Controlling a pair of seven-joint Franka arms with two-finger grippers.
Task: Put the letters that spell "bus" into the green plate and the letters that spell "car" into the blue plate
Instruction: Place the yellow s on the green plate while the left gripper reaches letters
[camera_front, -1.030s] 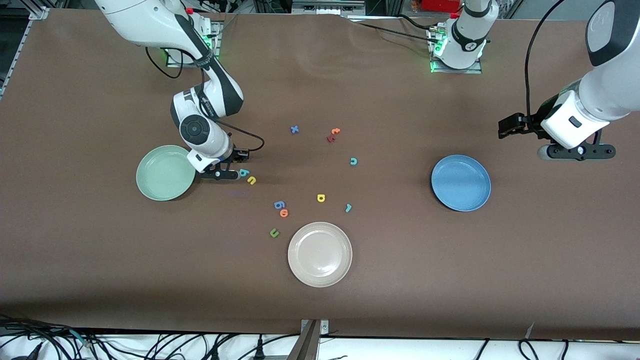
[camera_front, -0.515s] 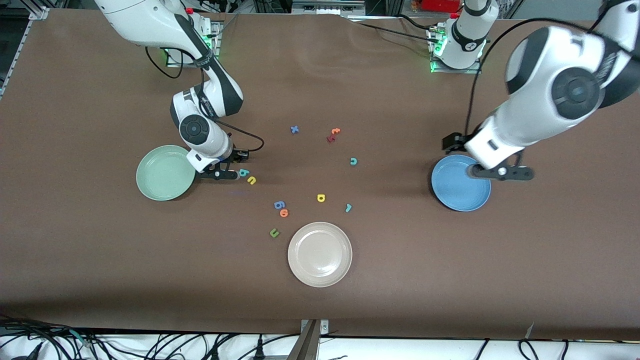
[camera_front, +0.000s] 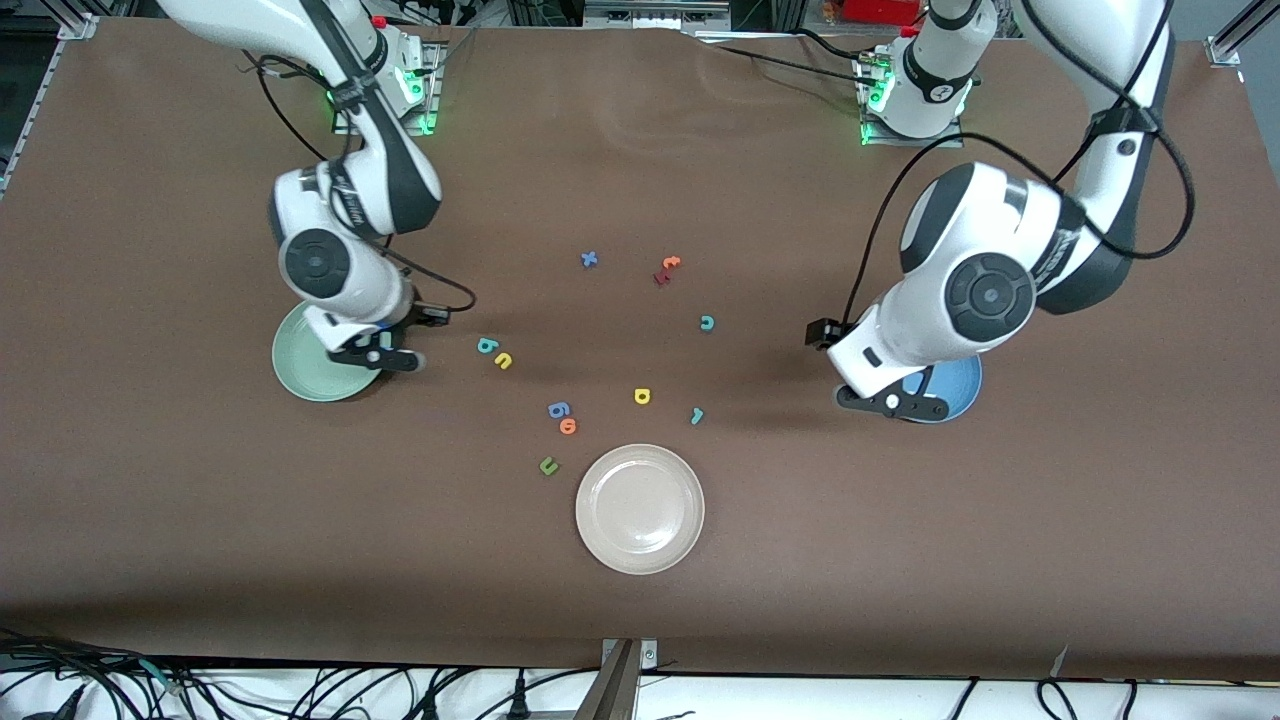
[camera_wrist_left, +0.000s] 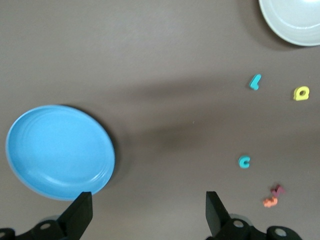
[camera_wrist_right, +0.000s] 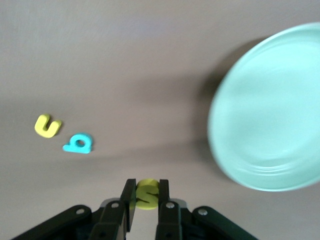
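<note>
Right wrist view: right gripper (camera_wrist_right: 145, 196) jaws pinch yellow s (camera_wrist_right: 147, 193) beside green plate (camera_wrist_right: 270, 110) rim; left gripper (camera_wrist_left: 147, 212) jaws wide, empty

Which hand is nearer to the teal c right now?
Left. The left hand is at the blue plate's edge, toward the teal c. The right hand, gripping the yellow s, is by the green plate.

three plates (camera_front: 640, 509), twelve foam letters (camera_front: 642, 397)
</note>
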